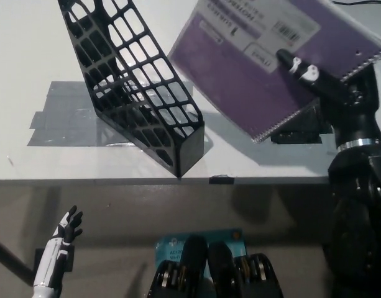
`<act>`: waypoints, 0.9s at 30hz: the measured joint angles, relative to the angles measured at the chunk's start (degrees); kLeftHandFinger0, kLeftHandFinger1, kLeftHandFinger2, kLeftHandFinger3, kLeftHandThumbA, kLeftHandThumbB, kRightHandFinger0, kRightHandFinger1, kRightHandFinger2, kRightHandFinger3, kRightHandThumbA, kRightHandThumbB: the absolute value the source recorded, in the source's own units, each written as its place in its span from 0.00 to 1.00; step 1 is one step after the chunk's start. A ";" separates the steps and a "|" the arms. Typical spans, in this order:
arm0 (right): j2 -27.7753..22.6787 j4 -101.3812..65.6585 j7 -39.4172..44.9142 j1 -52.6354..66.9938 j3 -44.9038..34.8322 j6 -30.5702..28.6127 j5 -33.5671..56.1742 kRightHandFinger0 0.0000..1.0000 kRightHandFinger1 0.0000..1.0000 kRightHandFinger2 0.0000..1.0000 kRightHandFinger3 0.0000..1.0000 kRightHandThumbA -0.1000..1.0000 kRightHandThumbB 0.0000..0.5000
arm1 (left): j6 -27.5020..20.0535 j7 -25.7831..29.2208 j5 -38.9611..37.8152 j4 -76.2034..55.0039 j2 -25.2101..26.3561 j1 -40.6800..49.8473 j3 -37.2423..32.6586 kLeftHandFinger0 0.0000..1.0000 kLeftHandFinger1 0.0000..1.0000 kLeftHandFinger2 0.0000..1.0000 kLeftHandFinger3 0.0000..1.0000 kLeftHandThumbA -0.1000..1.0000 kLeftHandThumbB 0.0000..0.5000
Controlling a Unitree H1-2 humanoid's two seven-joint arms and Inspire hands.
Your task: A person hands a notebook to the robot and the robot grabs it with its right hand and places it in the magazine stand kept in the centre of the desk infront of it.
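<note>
Purple spiral-bound notebook (265,56) sits in the grasp of the black right hand (314,77), held up in the air over the right part of the white desk (28,62). One black finger with a white patch lies across the notebook's cover near its right side, while the rest of the hand is hidden behind it. The cover faces the camera and carries several white labels with dark print too small to read. The wire spiral runs along the notebook's lower right edge, and the whole notebook is tilted, its left corner reaching toward the stand. The black lattice magazine stand (134,87) stands to the notebook's left on the desk, apart from it, its closed end at the desk's near edge and its body slanting up and away to the upper left. Strips of grey tape (59,118) lie flat on the desk under and to the left of the stand. The white left hand (69,226) hangs low at the lower left, below the desk edge, its fingers spread and holding nothing.
</note>
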 measured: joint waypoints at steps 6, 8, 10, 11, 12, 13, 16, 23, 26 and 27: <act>1.72 -3.62 -2.81 -4.98 -2.38 2.65 4.00 0.00 0.00 0.00 0.00 1.00 0.14 | -0.02 0.01 0.05 0.00 0.02 -0.57 -0.02 0.97 1.00 1.00 1.00 1.00 1.00; 2.39 -4.27 -3.38 -6.04 -2.50 3.12 4.75 0.00 0.00 0.00 0.00 1.00 0.12 | -0.02 0.01 0.00 0.00 0.02 -0.68 0.00 0.98 1.00 1.00 1.00 1.00 1.00; 2.78 -4.53 -3.93 -6.50 -2.51 3.38 5.35 0.00 0.00 0.00 0.00 1.00 0.09 | -0.02 0.01 -0.04 -0.01 0.01 -0.71 0.00 0.99 1.00 1.00 1.00 1.00 1.00; 3.02 -4.58 -4.16 -6.60 -2.50 3.47 5.61 0.00 0.00 0.00 0.00 1.00 0.09 | -0.02 0.01 -0.03 -0.01 0.02 -0.71 0.00 0.99 1.00 1.00 1.00 1.00 1.00; 3.12 -4.58 -4.34 -6.60 -2.51 3.51 5.71 0.00 0.00 0.00 0.00 1.00 0.11 | -0.02 0.01 -0.03 0.00 0.02 -0.71 0.00 0.98 1.00 1.00 1.00 1.00 1.00; 3.21 -4.57 -4.54 -6.60 -2.51 3.56 5.81 0.00 0.00 0.00 0.00 1.00 0.10 | -0.02 0.01 -0.02 0.00 0.02 -0.71 0.00 0.99 1.00 1.00 1.00 1.00 1.00; 3.38 -4.46 -5.42 -6.72 -2.47 3.59 5.94 0.00 0.00 0.00 0.00 1.00 0.11 | -0.02 0.01 -0.01 0.00 0.03 -0.71 0.00 0.99 1.00 1.00 1.00 1.00 1.00; 4.96 -2.07 -7.22 -8.36 -1.25 3.52 5.18 0.00 0.00 0.00 0.00 1.00 0.08 | -0.02 0.01 0.06 0.00 0.03 -1.01 -0.01 0.98 1.00 1.00 1.00 1.00 1.00; 5.52 -1.02 -7.66 -8.92 -0.73 3.46 4.86 0.00 0.00 0.00 0.00 1.00 0.06 | -0.02 0.01 0.05 -0.01 0.02 -1.22 -0.01 0.97 1.00 1.00 1.00 1.00 1.00; 6.03 -0.12 -7.98 -9.13 -0.11 3.35 4.37 0.00 0.00 0.00 0.00 1.00 0.08 | -0.02 0.01 0.05 -0.02 0.03 -1.29 -0.01 0.98 1.00 1.00 1.00 1.00 1.00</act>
